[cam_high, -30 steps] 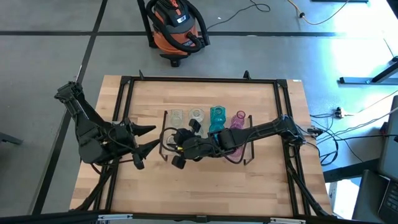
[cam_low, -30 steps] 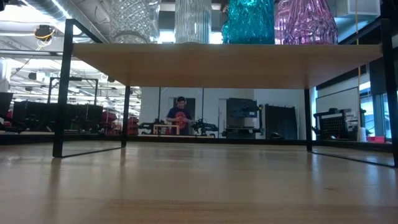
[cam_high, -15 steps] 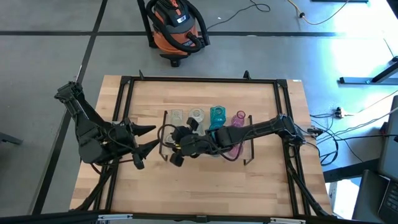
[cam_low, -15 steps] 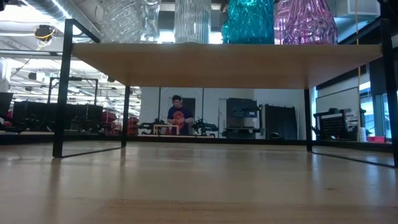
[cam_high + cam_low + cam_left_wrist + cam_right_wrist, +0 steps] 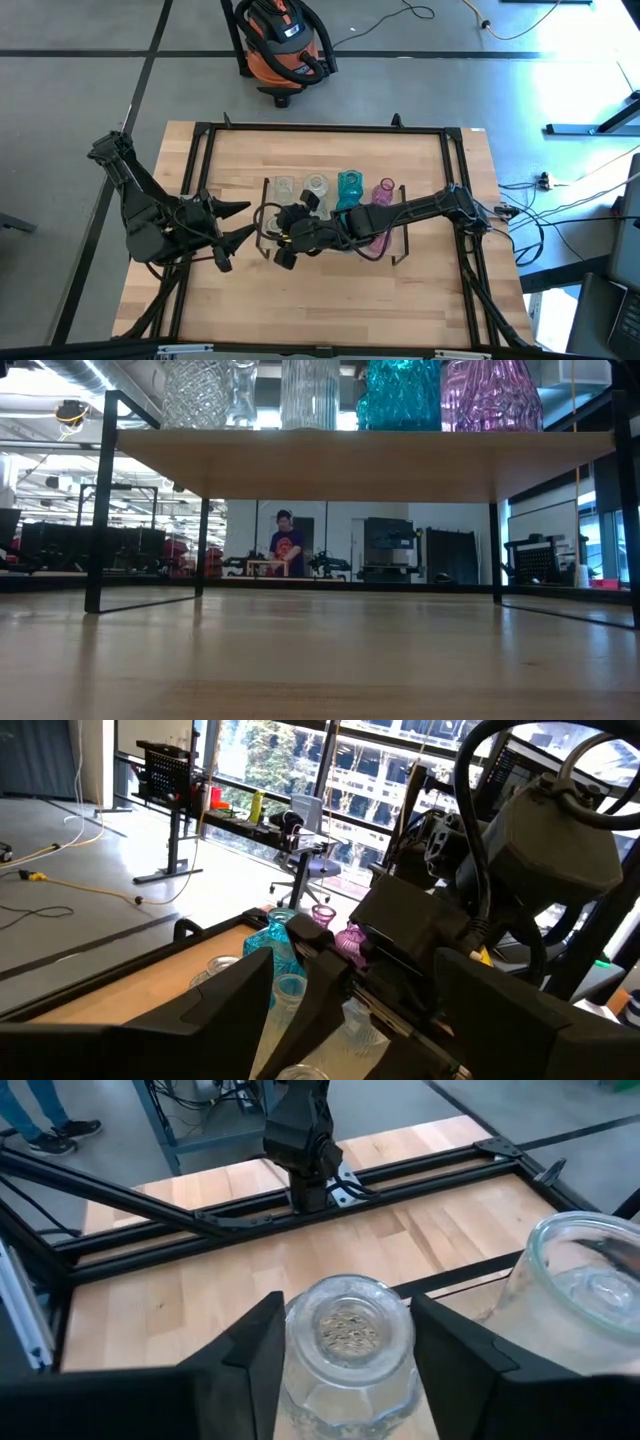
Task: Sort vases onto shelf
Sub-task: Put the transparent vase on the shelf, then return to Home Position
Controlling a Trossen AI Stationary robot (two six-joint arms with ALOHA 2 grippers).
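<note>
Four vases stand in a row on the shelf [image 5: 330, 460]: two clear vases [image 5: 283, 187] [image 5: 316, 185], a teal vase [image 5: 349, 185] and a pink vase [image 5: 385, 190]. The low view shows their lower bodies above the board, among them the teal vase [image 5: 400, 390] and the pink vase [image 5: 490, 390]. My right gripper [image 5: 292, 222] reaches over the shelf's left end and is opening around another clear faceted vase [image 5: 350, 1335]. The arm hides this vase in the high view. My left gripper [image 5: 240, 222] waits open left of the shelf. My right gripper is letting go of the clear faceted vase at its upper body, just under the mouth [image 5: 350, 1320], one finger [image 5: 255, 1355] on each side. The fingers slant down from the table's right. The vase stands upright. Its base is hidden, so I cannot tell whether it rests on the shelf.
A larger clear vase [image 5: 580, 1295] stands close on the far side of the one between my right gripper's fingers. Black rails [image 5: 320, 128] frame the tabletop. An orange vacuum [image 5: 285, 45] sits on the floor beyond the far edge. A person [image 5: 287, 550] stands far back in the room.
My right gripper has carried the clear vase a little toward the table's left and far side over the shelf's left end. In the low view, the faceted vase has shifted left and uncovered the clear vase behind it.
</note>
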